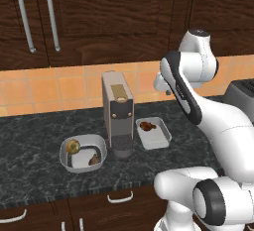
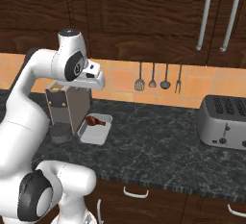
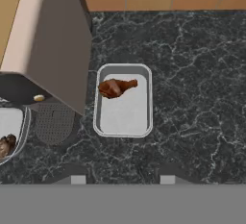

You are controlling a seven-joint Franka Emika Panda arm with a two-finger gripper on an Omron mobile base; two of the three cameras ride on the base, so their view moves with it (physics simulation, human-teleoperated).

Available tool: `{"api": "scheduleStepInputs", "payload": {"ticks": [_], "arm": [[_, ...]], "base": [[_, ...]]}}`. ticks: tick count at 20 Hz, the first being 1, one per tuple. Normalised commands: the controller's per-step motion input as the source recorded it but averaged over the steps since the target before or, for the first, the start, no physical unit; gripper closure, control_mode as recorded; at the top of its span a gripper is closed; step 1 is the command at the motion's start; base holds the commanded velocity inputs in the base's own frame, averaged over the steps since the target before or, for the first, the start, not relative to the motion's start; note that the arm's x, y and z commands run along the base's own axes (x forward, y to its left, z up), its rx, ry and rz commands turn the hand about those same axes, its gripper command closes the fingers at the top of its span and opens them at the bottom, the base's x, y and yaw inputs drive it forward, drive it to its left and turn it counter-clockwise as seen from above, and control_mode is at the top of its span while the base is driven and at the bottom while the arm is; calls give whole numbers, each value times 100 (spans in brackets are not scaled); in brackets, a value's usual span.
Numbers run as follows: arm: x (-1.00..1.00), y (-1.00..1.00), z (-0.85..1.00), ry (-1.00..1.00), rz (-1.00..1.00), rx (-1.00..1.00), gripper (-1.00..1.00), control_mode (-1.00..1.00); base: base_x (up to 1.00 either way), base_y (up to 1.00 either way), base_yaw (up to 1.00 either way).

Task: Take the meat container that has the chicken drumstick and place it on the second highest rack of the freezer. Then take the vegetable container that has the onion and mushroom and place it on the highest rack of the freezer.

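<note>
Glossy white rounded-link robot arm (image 1: 218,121) is showing dark grey joint bands (circular caps at each joint), bulbous white base shells.

A coffee machine (image 1: 118,118) and toaster (image 2: 225,121) stand well apart on the dark counter (image 2: 158,141).

I see a dark marble counter (image 2: 158,136), orange tile backsplash (image 1: 44,88), dark wood cabinets (image 1: 99,17) above, toaster (image 2: 224,122) far right, utensils (image 2: 158,79) hanging on the wall.

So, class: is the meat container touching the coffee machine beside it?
Apart. The hand view shows dark counter between the meat container and the coffee machine.
</note>
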Motion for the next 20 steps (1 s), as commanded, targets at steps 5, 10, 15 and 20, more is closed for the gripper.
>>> {"api": "scheduleStepInputs", "payload": {"ticks": [5,10,15,20], "arm": [[-18,-5,-14,3,-8,5,-100,-100],[-20,-6,-52,8,-24,12,-100,-100],[-8,-7,-68,12,-27,1,-100,-100],[0,-2,-64,14,-29,0,-100,-100]], "base": [[0,0,0],[0,0,0],[0,0,0],[0,0,0]]}}
